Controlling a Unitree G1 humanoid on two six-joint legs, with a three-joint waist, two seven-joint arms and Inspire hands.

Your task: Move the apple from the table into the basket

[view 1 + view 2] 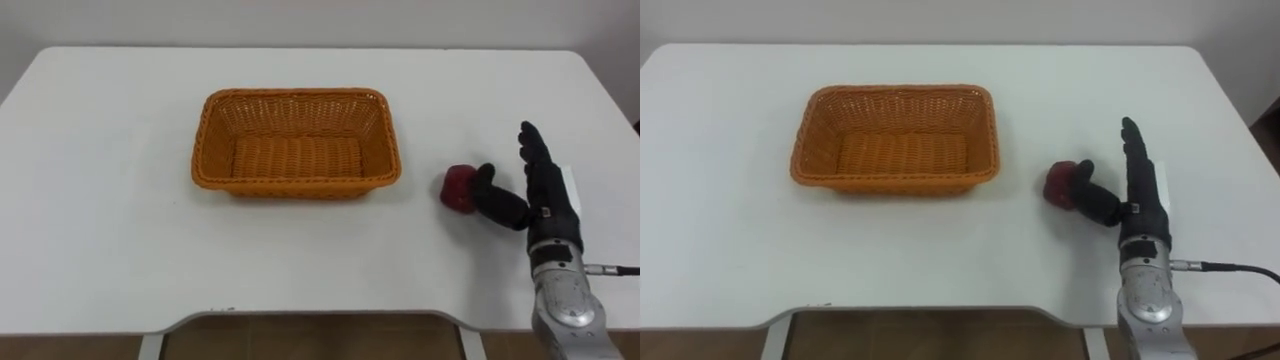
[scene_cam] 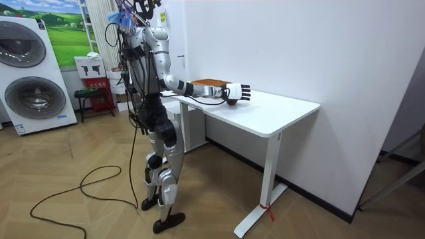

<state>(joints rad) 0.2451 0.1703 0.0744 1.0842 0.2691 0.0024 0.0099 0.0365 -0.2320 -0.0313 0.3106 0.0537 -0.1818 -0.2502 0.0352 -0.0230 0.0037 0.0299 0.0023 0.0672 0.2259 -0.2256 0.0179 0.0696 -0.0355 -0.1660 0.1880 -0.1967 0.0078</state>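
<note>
White table (image 1: pixel 100 220) holds basket (image 1: pixel 296 183) at centre. Right hand (image 1: pixel 548 195) lies open right of apple (image 1: pixel 457 187), thumb touching it, grasping nothing.

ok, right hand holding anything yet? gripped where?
Nothing held. The right hand is open, fingers straight, thumb at the right side of the apple, which rests on the table beside the basket.

From my end this looks like a test room dressed up as a home laundry corner. There are front-loading washing machines (image 2: pixel 40 96) under a landscape poster (image 2: pixel 63 30), a wood parquet floor (image 2: pixel 80 206), a bare white wall (image 2: pixel 299 46) and a plain white desk (image 2: pixel 279 114).
</note>
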